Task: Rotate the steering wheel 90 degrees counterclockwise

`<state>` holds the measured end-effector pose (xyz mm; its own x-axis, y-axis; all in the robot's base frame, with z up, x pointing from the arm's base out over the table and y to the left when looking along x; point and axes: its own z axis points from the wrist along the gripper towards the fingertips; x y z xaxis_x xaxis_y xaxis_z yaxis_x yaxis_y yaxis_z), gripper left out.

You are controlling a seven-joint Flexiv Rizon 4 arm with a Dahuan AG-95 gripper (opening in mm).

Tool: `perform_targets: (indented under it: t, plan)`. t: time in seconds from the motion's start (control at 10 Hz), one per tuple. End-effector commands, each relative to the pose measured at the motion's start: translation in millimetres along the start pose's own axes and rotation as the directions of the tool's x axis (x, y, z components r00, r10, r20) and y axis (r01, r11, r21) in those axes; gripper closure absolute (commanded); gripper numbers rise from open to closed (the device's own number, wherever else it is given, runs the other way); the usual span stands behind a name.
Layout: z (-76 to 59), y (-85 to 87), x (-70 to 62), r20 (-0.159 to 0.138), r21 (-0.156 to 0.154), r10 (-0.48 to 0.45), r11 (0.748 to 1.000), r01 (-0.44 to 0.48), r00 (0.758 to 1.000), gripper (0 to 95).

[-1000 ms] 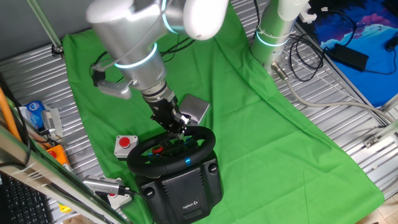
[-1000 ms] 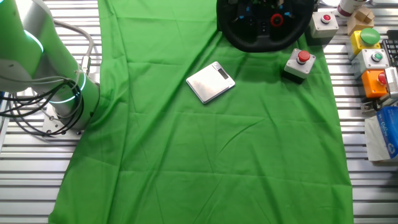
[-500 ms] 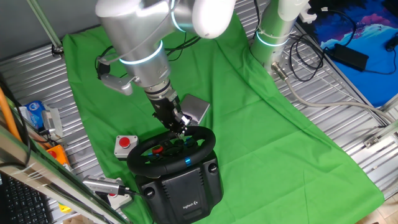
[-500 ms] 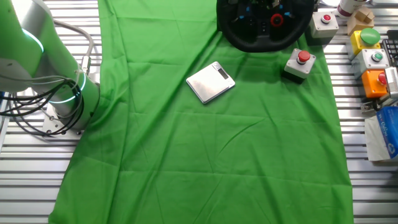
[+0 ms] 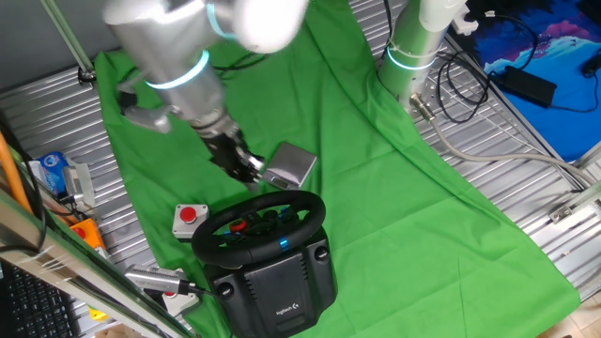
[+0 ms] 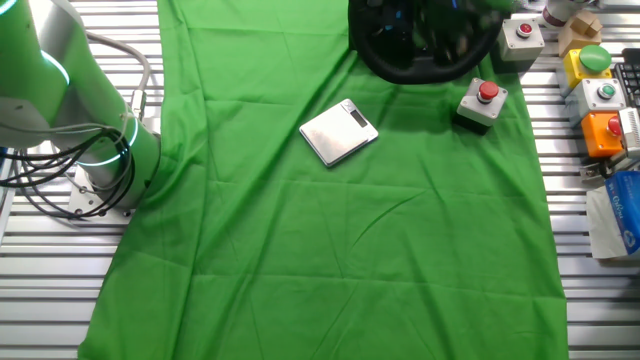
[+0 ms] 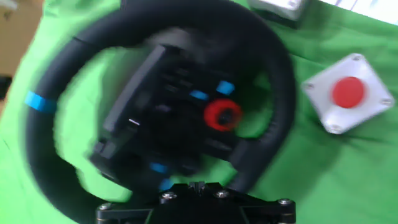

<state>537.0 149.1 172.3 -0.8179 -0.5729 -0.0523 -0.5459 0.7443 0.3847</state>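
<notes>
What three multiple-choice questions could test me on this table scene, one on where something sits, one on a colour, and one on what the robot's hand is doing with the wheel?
1. Where does the silver flat device lie?
A. On the green cloth
B. On top of the wheel's base
C. On the bare metal slats

2. What colour is the marker stripe on the rim of the steering wheel?
A. Yellow
B. Blue
C. White

3. What is the gripper doing?
A. Clamping the wheel rim
B. Pressing the red button box
C. Hanging clear of the wheel, holding nothing

Answers: 1 A, both fixed views show it resting on the cloth beside the wheel. 2 B, the hand view shows a blue stripe on the rim. 3 C, one fixed view shows green cloth between it and the rim.
</notes>
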Motion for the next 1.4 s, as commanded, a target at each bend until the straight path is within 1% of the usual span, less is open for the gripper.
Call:
perform_targets:
  t: [0.1,0.2,0.4,0.5,0.6,0.7,0.8,0.9,1.0,1.1,1.2,1.3,1.4]
  plan:
    - [3.2,-33.9,11.5,0.014,0.005,-0.071,0.997,0.071,0.997,95.0]
    - [3.6,-36.0,12.5,0.015,0.005,-0.070,0.998,0.070,0.997,95.0]
    - [3.8,-32.8,11.0,0.012,0.005,-0.058,0.998,0.058,0.998,95.0]
    - [3.8,-32.8,11.0,0.016,0.009,-0.044,0.999,0.044,0.999,95.0]
    - [3.8,-32.8,11.0,0.043,0.018,-0.004,1.000,0.003,0.999,95.0]
    - [3.8,-32.8,11.0,0.053,0.022,0.027,0.999,-0.028,0.998,95.0]
    - [3.8,-32.8,11.0,0.053,0.024,0.052,0.998,-0.053,0.997,95.0]
    - [3.8,-32.8,11.0,0.061,0.031,0.082,0.996,-0.084,0.995,95.0]
    - [3.8,-32.8,11.0,0.059,0.034,0.084,0.996,-0.086,0.995,95.0]
    - [3.8,-32.8,11.0,0.048,0.036,0.080,0.996,-0.082,0.996,95.0]
    - [3.8,-32.8,11.0,0.008,0.096,0.063,0.993,-0.064,0.998,95.0]
    - [3.8,-32.8,11.0,0.003,0.100,0.042,0.994,-0.042,0.999,95.0]
    - [0.0,-45.7,17.4,-0.001,0.090,0.019,0.996,-0.019,1.000,95.0]
